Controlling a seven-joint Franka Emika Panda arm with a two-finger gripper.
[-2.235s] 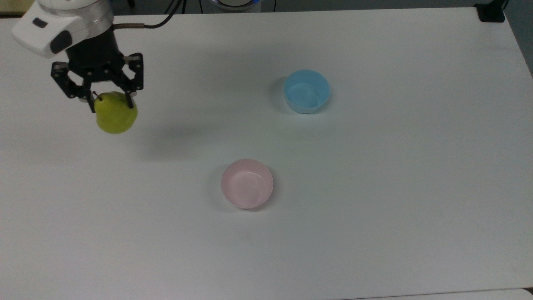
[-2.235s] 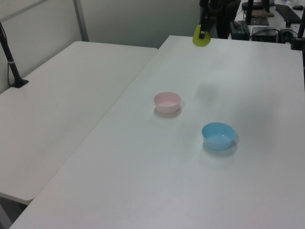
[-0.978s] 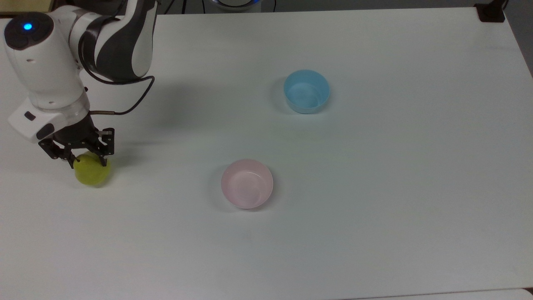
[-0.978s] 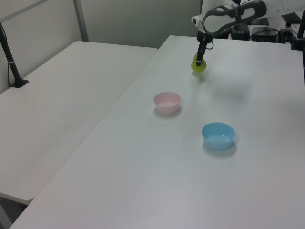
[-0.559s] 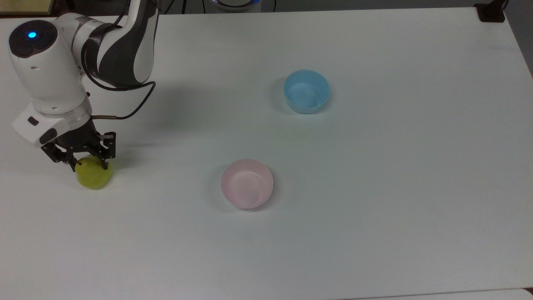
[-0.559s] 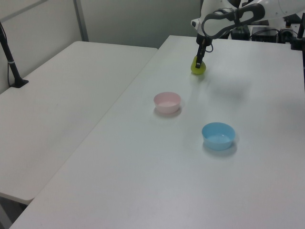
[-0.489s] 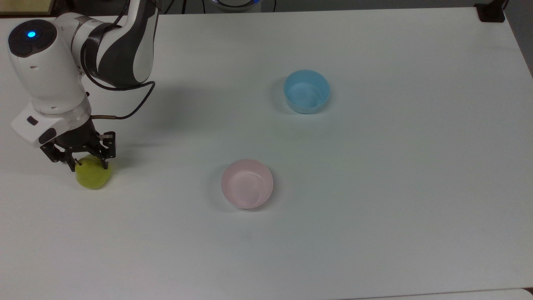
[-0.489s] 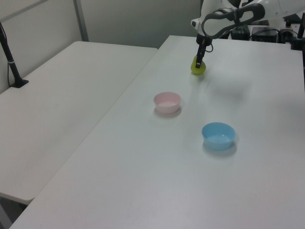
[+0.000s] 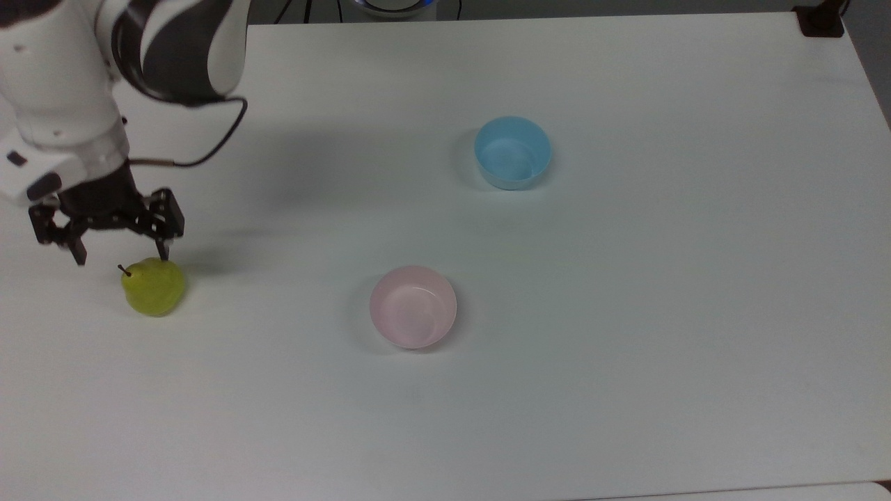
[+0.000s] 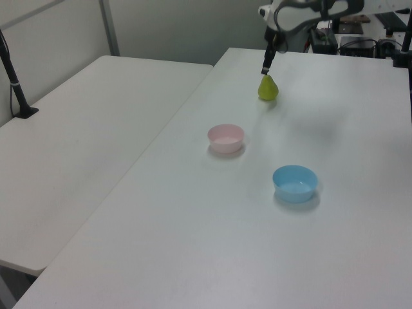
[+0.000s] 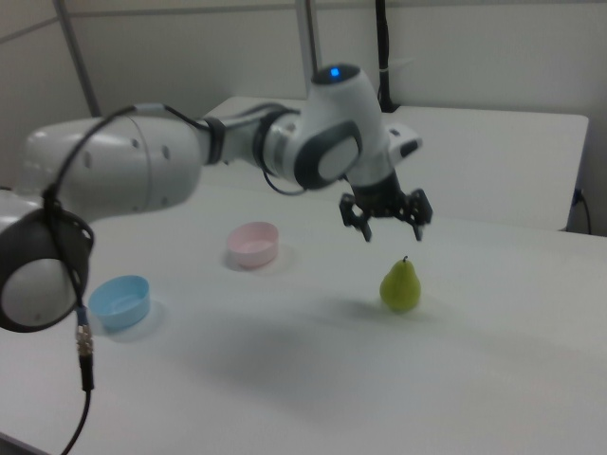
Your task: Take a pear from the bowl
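My gripper (image 9: 120, 250) hangs with fingers spread and empty just above the pear (image 9: 154, 286), which stands upright on the desk (image 9: 626, 348) near the top view's left edge, well apart from the empty pink bowl (image 9: 413, 306), likely just set down.

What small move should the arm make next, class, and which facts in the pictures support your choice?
Probably lift straight up and away. The pear stands upright on the table, far from the pink bowl, which holds nothing. The gripper hangs open just above the pear, apart from it, so the fruit looks delivered and only a clean retreat seems left.
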